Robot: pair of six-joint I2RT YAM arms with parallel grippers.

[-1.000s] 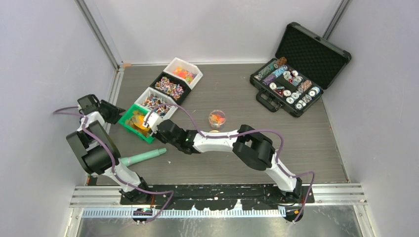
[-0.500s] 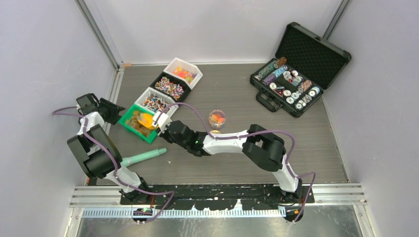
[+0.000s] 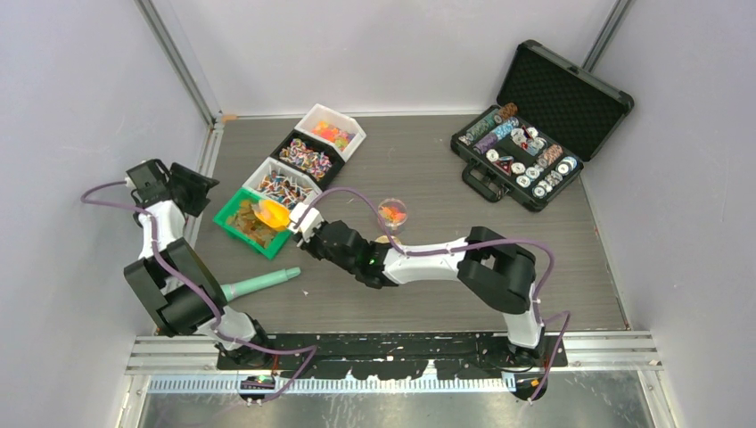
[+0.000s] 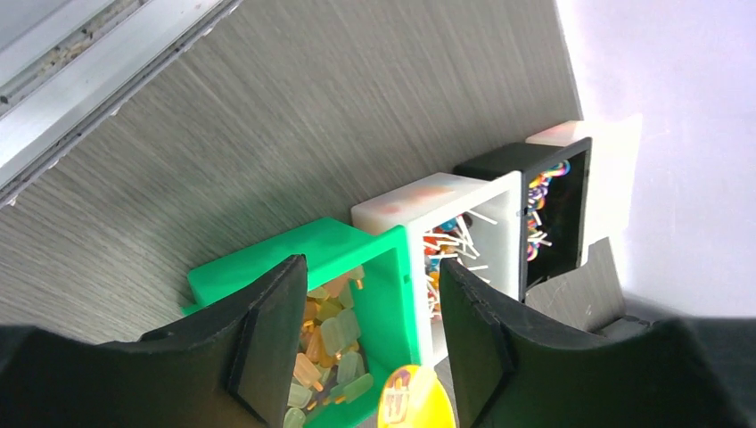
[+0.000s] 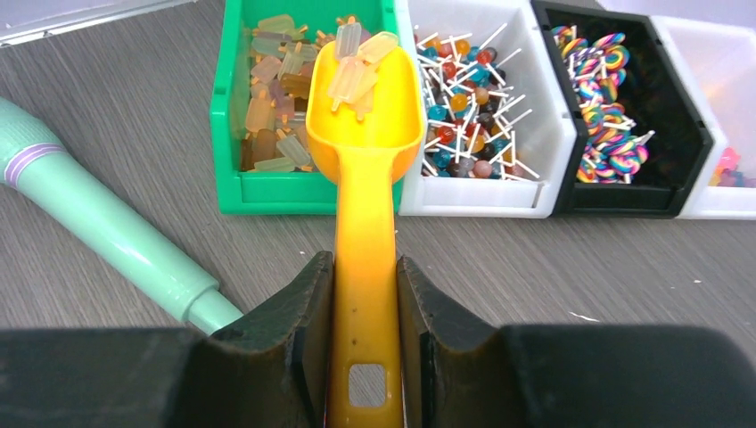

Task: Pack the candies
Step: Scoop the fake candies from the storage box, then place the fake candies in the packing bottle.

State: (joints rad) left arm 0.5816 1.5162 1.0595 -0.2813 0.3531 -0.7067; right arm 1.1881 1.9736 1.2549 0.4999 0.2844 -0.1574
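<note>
With right claw [image 5: 364, 267] clenched on the stiff handle of the orange scoop [image 5: 365, 205] and left claw [image 4: 370, 267] released and empty, holds light, loose, spill-prone candies [image 5: 357, 67] heaped in its bowl above the green bin [image 5: 303, 192], best carried level by that handle.

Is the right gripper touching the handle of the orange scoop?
Touching. The right wrist view shows the right gripper with both fingers pressed against the handle of the orange scoop, no gap.
</note>
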